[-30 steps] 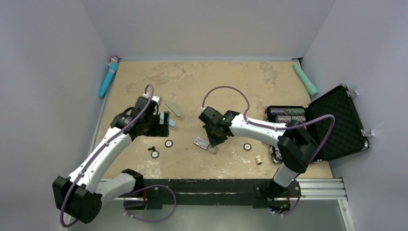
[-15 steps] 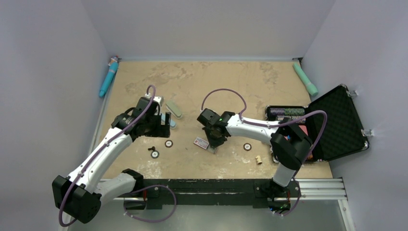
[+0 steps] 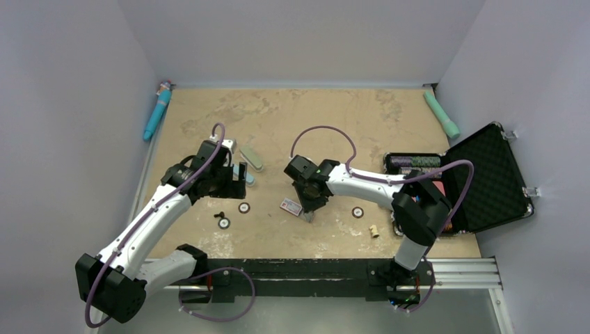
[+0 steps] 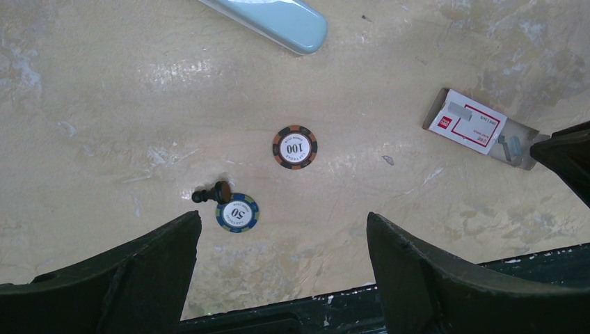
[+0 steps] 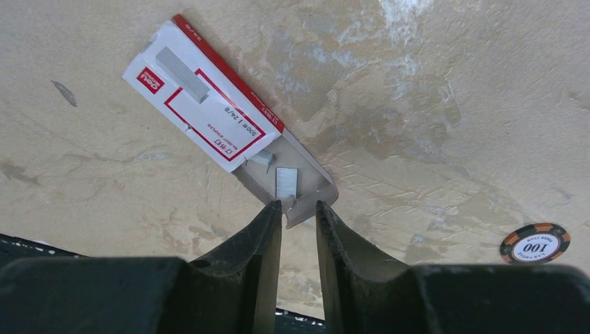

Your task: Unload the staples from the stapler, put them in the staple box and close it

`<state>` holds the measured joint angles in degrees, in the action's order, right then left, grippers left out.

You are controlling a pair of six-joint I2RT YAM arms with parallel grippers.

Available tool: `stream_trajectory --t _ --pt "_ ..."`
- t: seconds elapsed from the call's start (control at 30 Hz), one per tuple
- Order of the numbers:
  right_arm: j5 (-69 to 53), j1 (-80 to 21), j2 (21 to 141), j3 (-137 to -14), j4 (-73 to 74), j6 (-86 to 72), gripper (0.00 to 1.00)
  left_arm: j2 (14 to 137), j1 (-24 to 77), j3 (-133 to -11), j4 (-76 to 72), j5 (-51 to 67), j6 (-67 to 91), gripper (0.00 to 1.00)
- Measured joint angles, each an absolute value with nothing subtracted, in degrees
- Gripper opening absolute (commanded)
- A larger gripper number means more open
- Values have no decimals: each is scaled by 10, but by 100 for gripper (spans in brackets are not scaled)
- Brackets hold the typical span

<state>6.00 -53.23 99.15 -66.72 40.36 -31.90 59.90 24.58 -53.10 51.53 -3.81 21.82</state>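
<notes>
Staples [image 5: 286,182], a short ribbed strip of grey metal, lie flat on the open grey flap of a small red-and-white cardboard box [image 5: 202,104] near the middle of the table [image 3: 313,118], whose tan top is mottled and scuffed. Another, longer strip rests on the box's printed face, and a small bent piece lies where the flap meets the box. The right gripper [image 5: 299,209] points down at the flap's outer edge. Its black tapered fingers are parted by only a narrow slit, the tips just short of the strip on the flap; whether they touch the card cannot be told. The left gripper [image 4: 282,223] hangs over the table to the left of the box, its broad dark fingers spread wide and empty. Below it lie two round chips with striped rims, one orange-and-black marked 100 [image 4: 294,147] and one blue marked 50 [image 4: 236,212], with a small black peg [image 4: 209,193] just beside the blue one. The stapler [image 4: 278,17], smooth, rounded and pale blue, lies farther back, apart from the box.
</notes>
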Motion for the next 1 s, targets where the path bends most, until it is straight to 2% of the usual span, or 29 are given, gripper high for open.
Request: stream_trajectory --t 0.07,0.23,0.4,0.57,0.63,0.77,0.87,1.0 --pt "66 -532 992 -677 410 -319 35 599 246 -531 515 -38 218 92" --pt "84 -532 978 -719 423 -319 62 599 246 -531 515 -38 218 92" --pt "112 -532 941 -775 425 -314 73 599 246 -531 515 -38 218 92" --pt "140 -532 909 -795 428 -309 67 596 251 -531 515 -39 218 92" --pt "147 -532 901 -794 437 -306 61 594 253 -531 515 -39 218 92" --pt "157 -529 876 -752 445 -305 57 592 256 -531 515 -39 217 91" --pt "153 -528 850 -702 463 -316 42 592 256 -531 515 -39 216 83" --pt "135 -528 828 -640 474 -335 28 593 256 -531 513 -34 214 75"
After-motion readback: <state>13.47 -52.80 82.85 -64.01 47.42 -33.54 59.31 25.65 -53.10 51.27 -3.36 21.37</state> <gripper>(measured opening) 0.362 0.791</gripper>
